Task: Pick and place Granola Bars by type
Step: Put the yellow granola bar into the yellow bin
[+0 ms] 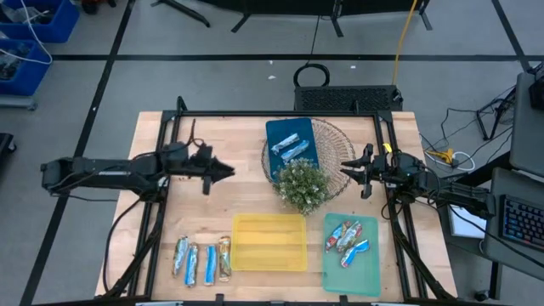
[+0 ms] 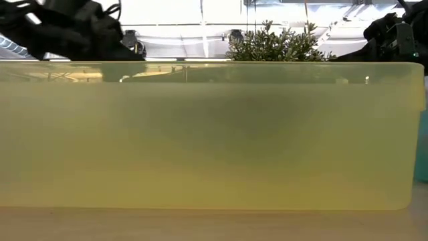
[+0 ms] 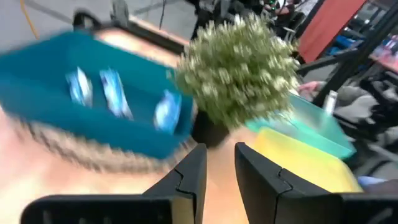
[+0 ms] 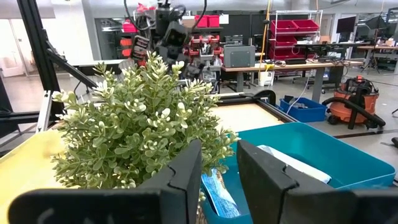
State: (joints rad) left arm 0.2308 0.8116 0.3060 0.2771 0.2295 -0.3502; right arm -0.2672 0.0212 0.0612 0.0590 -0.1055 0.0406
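Flanking the plant [image 1: 302, 185], left gripper [image 1: 228, 170] and right gripper [image 1: 344, 167] hover empty.

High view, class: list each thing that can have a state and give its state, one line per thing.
Yellow tray: empty.
Blue tray: holds three bars, rests on a wire basket.
Green tray: holds about three bars.
Loose granola bars: four lying side by side on the table.
Plant: upright.
Left gripper: fingers slightly apart, empty.
Right gripper: fingers slightly apart, empty.
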